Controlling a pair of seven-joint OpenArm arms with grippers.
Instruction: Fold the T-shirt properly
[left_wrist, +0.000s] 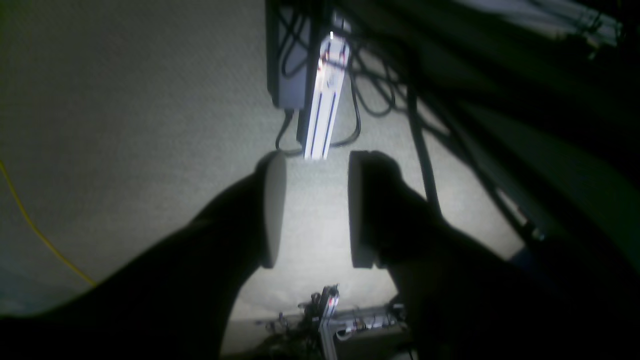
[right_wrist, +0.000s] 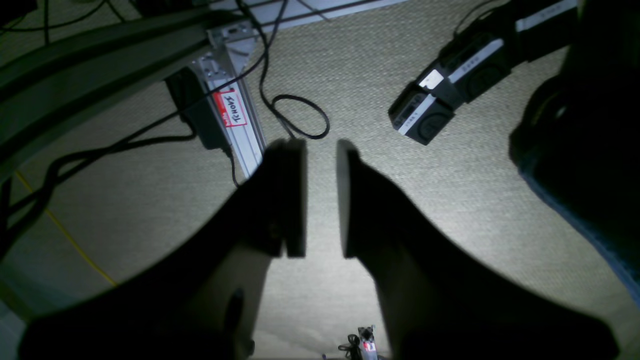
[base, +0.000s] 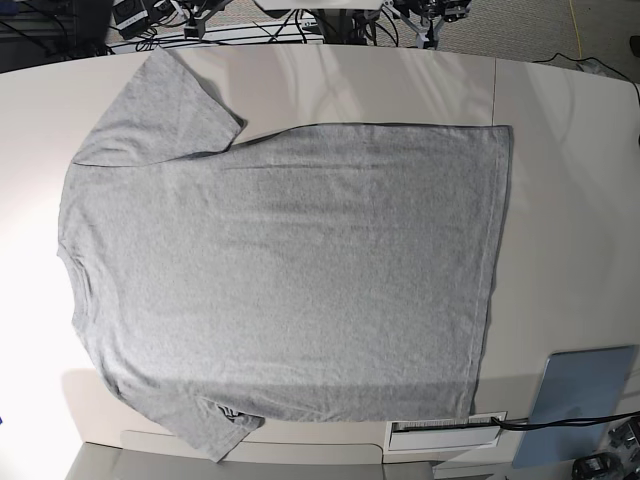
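Observation:
The T-shirt (base: 280, 270) lies spread flat on the light table (base: 570, 200) in the base view, plain grey side up. Its collar is at the left, its hem at the right, and one sleeve is at the top left and one at the bottom left. Both grippers show small at the top edge of the base view, and the shirt shows in neither wrist view. My left gripper (left_wrist: 317, 210) is open and empty, and below it only carpet shows. My right gripper (right_wrist: 320, 197) is also empty over carpet, with a narrower gap between its fingers.
A grey-blue flat pad (base: 580, 400) lies at the table's bottom right, with a white slotted plate (base: 445, 432) beside it. On the carpet are an aluminium frame rail (left_wrist: 325, 100), black cables (right_wrist: 300, 117), a labelled rail (right_wrist: 232, 107) and a black-and-white arm segment (right_wrist: 450, 85).

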